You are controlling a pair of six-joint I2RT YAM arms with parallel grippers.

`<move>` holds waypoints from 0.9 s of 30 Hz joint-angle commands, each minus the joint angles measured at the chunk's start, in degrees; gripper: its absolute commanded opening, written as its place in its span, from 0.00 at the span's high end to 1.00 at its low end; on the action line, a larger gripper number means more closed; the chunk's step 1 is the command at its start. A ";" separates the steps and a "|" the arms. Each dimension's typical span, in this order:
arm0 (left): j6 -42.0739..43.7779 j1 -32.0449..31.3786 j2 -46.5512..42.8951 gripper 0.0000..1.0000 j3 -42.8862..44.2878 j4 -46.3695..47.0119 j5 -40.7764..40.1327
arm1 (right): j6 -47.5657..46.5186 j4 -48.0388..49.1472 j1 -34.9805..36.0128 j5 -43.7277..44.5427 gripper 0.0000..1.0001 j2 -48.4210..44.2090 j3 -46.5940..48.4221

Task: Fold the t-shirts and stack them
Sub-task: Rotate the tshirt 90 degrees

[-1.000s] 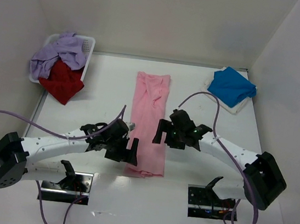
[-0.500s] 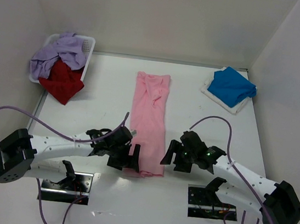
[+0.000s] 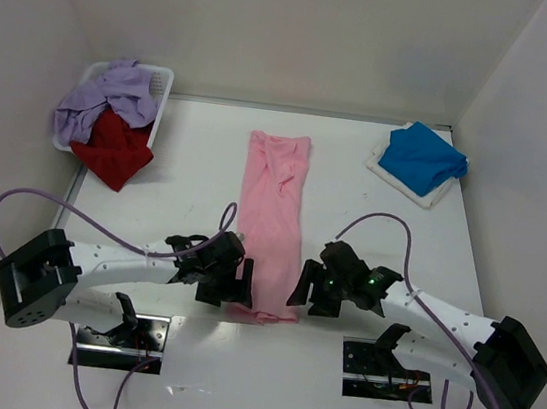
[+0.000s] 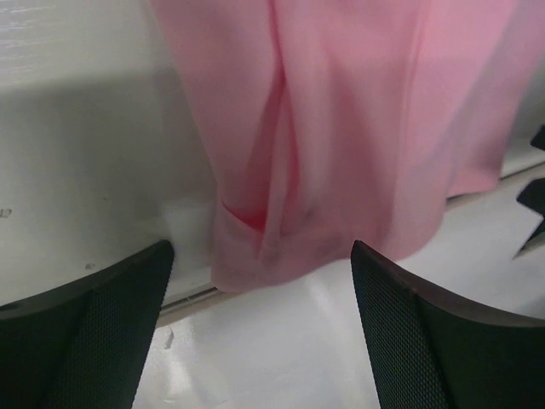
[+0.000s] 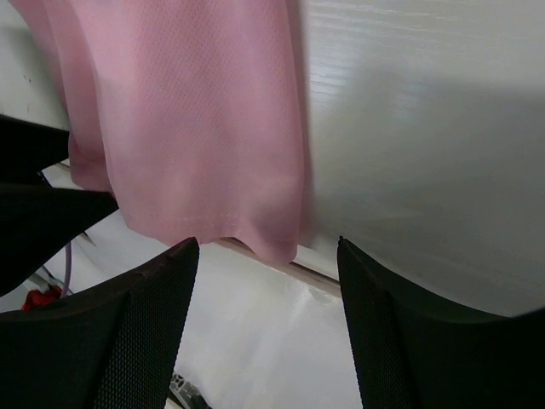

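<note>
Looking down on a pink t-shirt (image 3: 273, 220) folded into 1 long narrow strip, flat on the table (image 3: 199, 154), near end right between the 2 grippers. Left gripper (image 3: 240, 286) spread wide at the strip's left near corner, right gripper (image 3: 304, 291) spread too at the right near corner, neither pinching cloth. Up close from the left wrist: soft lengthwise creases and a rolled hem just ahead of the fingers (image 4: 85, 341). From the right wrist: fine mesh weave, stitched hem. Only from above: blue t-shirt (image 3: 421, 158) far beyond the right gripper, red t-shirt (image 3: 111, 148) and lavender t-shirt (image 3: 100, 101) spilling from a basket (image 3: 160, 84) far beyond the left.
</note>
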 commanded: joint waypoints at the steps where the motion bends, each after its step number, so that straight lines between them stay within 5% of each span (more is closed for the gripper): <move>1: 0.48 -0.23 3.01 0.07 2.48 0.34 -1.08 | 1.56 4.10 2.97 0.34 0.29 2.34 -0.56; 11: -0.05 -0.23 4.15 0.13 2.48 1.39 -1.61 | 2.09 6.03 5.09 2.27 0.32 5.95 0.49; 27: -1.63 -1.90 6.08 0.40 0.81 2.62 0.59 | 2.62 7.62 5.09 3.33 0.66 9.81 1.02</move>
